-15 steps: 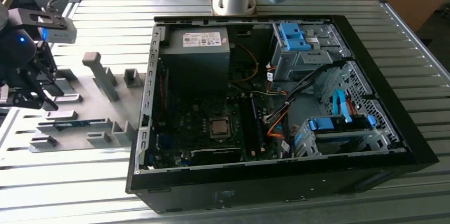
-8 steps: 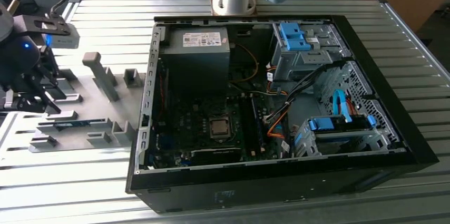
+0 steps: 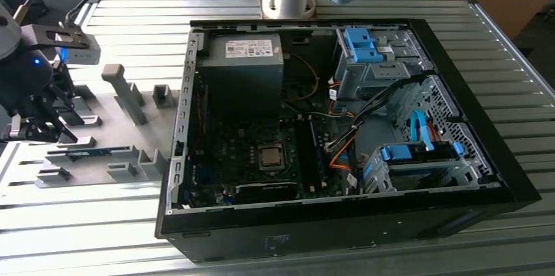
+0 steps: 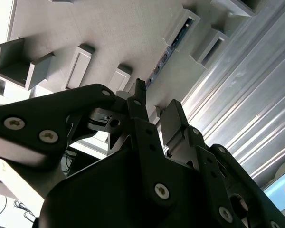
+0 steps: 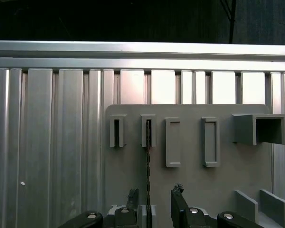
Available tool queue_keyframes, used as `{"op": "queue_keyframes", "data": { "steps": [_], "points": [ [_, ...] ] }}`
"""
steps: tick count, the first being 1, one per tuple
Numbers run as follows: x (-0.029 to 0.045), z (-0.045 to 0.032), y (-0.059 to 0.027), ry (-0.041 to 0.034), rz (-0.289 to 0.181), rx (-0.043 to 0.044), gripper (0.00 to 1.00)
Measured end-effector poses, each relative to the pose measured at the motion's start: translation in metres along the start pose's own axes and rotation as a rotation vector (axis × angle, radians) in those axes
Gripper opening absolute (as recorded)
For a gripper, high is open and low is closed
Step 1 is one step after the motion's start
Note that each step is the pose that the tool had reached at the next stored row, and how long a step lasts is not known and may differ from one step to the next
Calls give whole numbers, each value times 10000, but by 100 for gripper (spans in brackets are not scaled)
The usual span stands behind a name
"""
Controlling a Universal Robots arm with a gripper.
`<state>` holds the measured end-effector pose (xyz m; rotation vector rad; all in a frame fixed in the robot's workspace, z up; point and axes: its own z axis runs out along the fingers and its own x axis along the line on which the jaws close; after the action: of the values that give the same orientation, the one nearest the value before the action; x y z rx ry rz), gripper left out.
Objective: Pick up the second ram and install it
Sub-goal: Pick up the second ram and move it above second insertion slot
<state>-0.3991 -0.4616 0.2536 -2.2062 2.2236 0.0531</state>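
On the grey holder plate (image 3: 104,117): the second ram (image 3: 91,152) rests on its long edge, one end seated in a slotted block (image 5: 153,130), at the exterior view's left, well apart from the computer case (image 3: 347,221).
Pincer: the gripper (image 5: 154,192) hangs released directly over the stick; in both wrist views the fingers (image 4: 173,118) stand apart, one on each side of the board, and neither seems to touch it.
Stick up close: in the second wrist view the second ram (image 4: 171,45) runs from its block toward the fingertips; in the first wrist view it is a thin dark line, seen edge-on.
Handling: probably very light and stiff, but thin; chips and edge contacts look fragile, so a twist or hard squeeze could do harm.
Where to hold: likely across the two flat faces, near mid-length, well away from the contact edge, so it hangs level.
Holder blocks: the neighbouring slotted block (image 5: 111,132) looks empty, and the two open frames (image 5: 173,164) beside it hold nothing.
Computer case: lies open, holding the motherboard (image 3: 251,159), a power supply (image 3: 247,55) and blue drive carriers (image 3: 362,43).
Memory area: a dark stick (image 3: 313,152) stands edge-on beside the processor socket (image 3: 271,157), seemingly already seated.
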Motion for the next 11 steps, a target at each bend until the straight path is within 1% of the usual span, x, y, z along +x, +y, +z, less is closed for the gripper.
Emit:
{"op": "queue_keyframes", "data": {
  "steps": [11],
  "points": [
    [0,9,0,-3,0,4,40]
  ]
}}
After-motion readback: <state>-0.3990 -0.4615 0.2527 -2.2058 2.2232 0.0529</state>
